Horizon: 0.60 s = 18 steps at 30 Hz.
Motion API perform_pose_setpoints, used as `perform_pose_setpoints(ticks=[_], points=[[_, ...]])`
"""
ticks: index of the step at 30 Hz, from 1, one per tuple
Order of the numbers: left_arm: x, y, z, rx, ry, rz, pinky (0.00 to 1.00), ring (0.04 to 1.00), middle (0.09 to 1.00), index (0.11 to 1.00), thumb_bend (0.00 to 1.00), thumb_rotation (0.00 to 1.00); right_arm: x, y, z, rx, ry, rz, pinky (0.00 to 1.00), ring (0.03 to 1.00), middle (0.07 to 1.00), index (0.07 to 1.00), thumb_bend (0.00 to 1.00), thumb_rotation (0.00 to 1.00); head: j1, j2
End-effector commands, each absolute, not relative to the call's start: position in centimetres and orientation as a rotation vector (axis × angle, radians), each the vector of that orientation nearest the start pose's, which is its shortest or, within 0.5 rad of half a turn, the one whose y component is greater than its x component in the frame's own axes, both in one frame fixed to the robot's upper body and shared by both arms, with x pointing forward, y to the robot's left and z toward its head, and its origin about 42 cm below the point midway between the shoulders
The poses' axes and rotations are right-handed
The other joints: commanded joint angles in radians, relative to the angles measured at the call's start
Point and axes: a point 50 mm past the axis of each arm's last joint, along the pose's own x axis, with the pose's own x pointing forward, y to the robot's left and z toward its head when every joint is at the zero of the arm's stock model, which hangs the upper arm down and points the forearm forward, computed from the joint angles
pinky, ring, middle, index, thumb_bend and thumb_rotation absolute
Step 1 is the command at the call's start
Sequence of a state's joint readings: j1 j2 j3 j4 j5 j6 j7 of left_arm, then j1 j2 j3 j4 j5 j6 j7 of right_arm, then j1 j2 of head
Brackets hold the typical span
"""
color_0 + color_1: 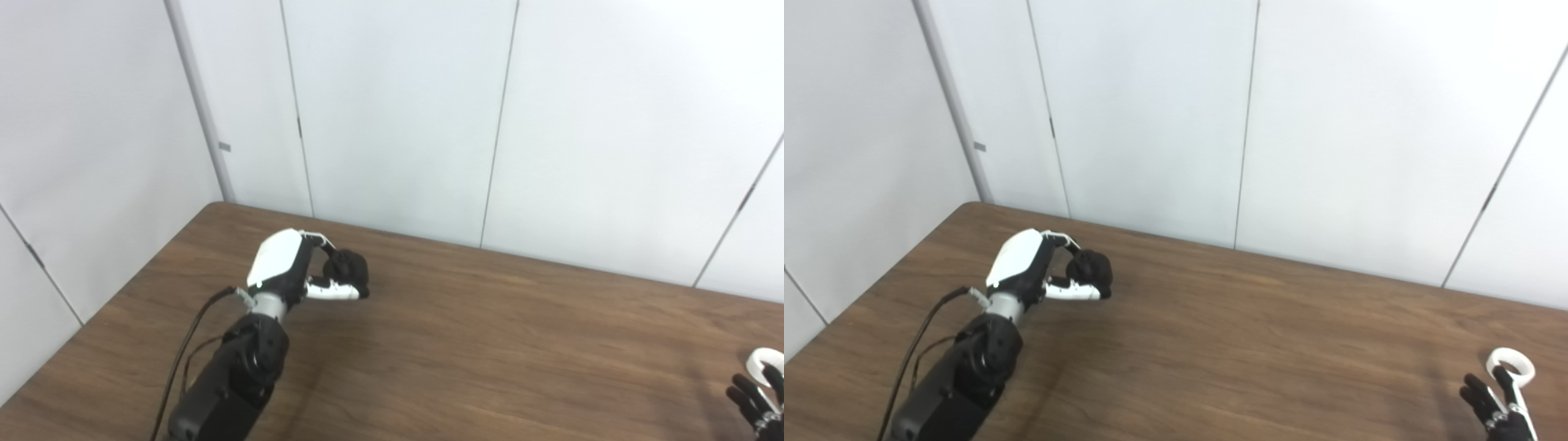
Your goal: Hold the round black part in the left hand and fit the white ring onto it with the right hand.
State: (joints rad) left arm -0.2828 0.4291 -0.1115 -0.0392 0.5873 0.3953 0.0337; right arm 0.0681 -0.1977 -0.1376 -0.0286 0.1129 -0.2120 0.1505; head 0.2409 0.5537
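Table (1249, 343) wood-grain, matt; ring (1510, 365) smooth white plastic; black part (1092, 269) matt.

The left arm reaches up from the lower left edge, black forearm ending in a silver wrist, with a dark cable running along it. The left hand (294, 266) shows its white back, fingers (318, 240) curled over and thumb below, closed on the round black part (346, 269). The right hand (1497, 404) shows only at the lower right corner, its dark fingers spread apart, holding nothing
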Motion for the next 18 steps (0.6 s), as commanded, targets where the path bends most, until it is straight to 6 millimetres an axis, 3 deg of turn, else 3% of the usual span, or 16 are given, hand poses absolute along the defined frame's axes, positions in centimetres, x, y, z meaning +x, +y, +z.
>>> perform_pose_setpoints(ticks=[1,10,18], points=[[36.5,30.9,22.1,1.014,-0.084,0.205,1.00,0.908,0.802,0.486,0.52,0.05,23.2,-28.9,7.0,-0.046,-0.059,-0.002,0.97,0.889,0.901,0.964,0.56,0.94,-0.011,0.006],[33.5,27.6,21.8,1.033,-0.186,0.110,1.00,0.905,0.791,0.485,0.52,0.05,23.4,-27.7,7.4,-0.056,-0.064,0.005,0.95,0.889,0.902,0.968,0.58,0.94,-0.073,0.037],[30.8,25.0,20.6,1.079,-0.222,0.022,1.00,0.913,0.807,0.486,0.52,0.05,23.7,-26.0,8.1,-0.072,-0.071,0.005,0.99,0.893,0.904,0.971,0.57,0.97,-0.145,0.076]])
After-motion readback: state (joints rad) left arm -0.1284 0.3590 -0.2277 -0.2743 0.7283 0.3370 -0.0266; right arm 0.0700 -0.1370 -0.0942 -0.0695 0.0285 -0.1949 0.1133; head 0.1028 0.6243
